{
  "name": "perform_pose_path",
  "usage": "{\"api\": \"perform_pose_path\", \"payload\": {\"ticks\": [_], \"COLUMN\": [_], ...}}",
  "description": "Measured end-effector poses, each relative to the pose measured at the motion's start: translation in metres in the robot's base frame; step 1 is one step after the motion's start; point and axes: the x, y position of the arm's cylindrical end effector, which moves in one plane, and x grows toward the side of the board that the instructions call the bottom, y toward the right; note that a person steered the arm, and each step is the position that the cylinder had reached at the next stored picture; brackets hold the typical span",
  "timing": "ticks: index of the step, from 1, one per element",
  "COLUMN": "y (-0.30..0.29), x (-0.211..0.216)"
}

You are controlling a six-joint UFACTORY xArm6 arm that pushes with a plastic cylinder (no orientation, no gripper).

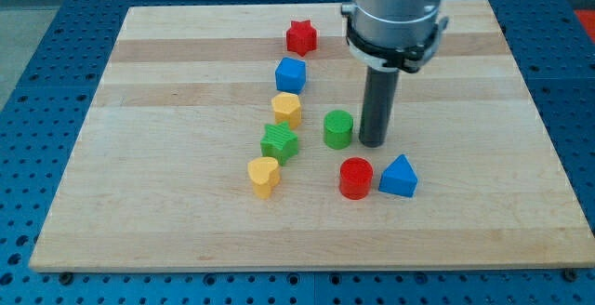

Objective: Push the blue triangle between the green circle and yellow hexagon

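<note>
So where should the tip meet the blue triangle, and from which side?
No gripping here, only pushing. My tip stands above-left of the blue triangle. The green circle and yellow hexagon lie up-left, so press its lower-right face, skirting the red cylinder, probably.

We seem to be in a robotics lab, our wooden board (186, 221) on a blue perforated bench (37, 26), our grey arm mount (395, 12) overhead

Pale wooden plank board (186, 221) fills most of frame, grain running left to right. Blue perforated metal bench (37, 82) shows around all edges. Even, soft overhead light; faint shadows. No walls, windows visible.
</note>
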Motion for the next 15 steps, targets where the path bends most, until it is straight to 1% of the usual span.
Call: {"api": "perform_pose_path", "payload": {"ticks": [1, 2, 3, 4, 5, 6, 7, 8, 9, 11, 12, 13, 14, 15], "y": [0.043, 0.041, 0.097, 0.126, 0.075, -0.014, -0.032, -0.039, -0.046, -0.006, -0.005, 0.025, 0.029, -0.042], "x": [0.056, 0.098, 0.096, 0.135, 0.139, 0.133, 0.106, 0.072, 0.054, 0.029, 0.015, -0.005, 0.055, 0.104]}}
